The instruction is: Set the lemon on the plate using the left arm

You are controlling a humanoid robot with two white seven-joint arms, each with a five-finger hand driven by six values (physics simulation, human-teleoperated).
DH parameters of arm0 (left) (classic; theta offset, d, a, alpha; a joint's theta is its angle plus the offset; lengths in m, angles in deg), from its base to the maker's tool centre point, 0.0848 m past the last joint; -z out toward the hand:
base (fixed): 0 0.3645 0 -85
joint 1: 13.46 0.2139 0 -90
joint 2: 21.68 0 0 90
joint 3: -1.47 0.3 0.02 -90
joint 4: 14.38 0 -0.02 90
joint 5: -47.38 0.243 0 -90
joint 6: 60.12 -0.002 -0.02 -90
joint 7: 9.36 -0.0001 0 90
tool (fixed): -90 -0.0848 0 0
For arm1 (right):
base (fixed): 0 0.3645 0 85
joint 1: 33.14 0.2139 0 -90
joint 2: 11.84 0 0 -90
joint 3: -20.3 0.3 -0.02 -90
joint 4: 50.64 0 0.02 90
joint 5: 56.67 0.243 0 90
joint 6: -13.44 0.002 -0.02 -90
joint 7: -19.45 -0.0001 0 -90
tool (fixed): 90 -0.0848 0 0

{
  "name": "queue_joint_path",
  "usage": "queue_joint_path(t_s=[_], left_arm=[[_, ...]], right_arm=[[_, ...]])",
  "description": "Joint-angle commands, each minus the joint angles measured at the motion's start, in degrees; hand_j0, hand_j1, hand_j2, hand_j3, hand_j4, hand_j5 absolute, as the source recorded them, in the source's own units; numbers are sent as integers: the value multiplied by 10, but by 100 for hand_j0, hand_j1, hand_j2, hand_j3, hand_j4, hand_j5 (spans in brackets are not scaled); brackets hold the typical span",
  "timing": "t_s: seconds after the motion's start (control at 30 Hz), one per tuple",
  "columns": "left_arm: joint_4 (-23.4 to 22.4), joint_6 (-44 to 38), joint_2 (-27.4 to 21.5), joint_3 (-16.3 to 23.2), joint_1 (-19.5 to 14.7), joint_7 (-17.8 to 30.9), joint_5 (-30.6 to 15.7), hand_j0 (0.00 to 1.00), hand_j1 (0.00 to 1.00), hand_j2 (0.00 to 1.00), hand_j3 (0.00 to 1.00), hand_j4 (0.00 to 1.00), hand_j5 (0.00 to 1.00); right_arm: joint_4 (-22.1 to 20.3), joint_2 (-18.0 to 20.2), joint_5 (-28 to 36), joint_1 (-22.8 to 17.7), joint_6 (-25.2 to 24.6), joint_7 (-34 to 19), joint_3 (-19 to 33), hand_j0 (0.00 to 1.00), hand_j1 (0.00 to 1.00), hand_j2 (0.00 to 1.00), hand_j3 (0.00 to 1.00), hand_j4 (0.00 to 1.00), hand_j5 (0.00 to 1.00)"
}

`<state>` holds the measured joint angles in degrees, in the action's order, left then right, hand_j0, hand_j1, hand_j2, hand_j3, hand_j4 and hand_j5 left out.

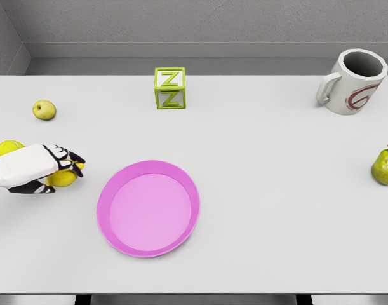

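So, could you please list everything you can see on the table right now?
plate: one, pink, front centre-left of the table.
lemon: one, yellow, left of the plate, in the robot hand.
yellow object: one, left edge, partly hidden behind the arm.
apple: one, yellow-green, back left.
letter block: one, green and white, back centre.
mug: one, white with a red mark, back right.
pear: one, green, right edge.
table: one, white.
left robot hand: one, white and black, curled around the lemon.

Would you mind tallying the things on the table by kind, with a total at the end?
Fruit: 4 – the lemon in the left hand, a round yellow fruit behind that hand, a small yellow-green apple, a pear
Plate: 1
Letter block: 1
Mug: 1
Total: 7
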<state>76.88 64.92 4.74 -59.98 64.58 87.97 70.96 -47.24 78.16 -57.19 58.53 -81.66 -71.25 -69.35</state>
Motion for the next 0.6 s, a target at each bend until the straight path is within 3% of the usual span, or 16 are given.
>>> queue_joint_path(t_s=[0.0, 0.57], left_arm=[[9, 0, -1, -1, 1, 0, -7, 63, 63, 63, 63, 63, 63], [73, 0, -7, -24, 3, 12, -28, 63, 63, 63, 63, 63, 63]], right_arm=[[0, 0, 0, 1, 0, 0, 0, 100, 100, 100, 100, 100, 100], [0, 0, 0, 0, 0, 0, 0, 100, 100, 100, 100, 100, 100]])
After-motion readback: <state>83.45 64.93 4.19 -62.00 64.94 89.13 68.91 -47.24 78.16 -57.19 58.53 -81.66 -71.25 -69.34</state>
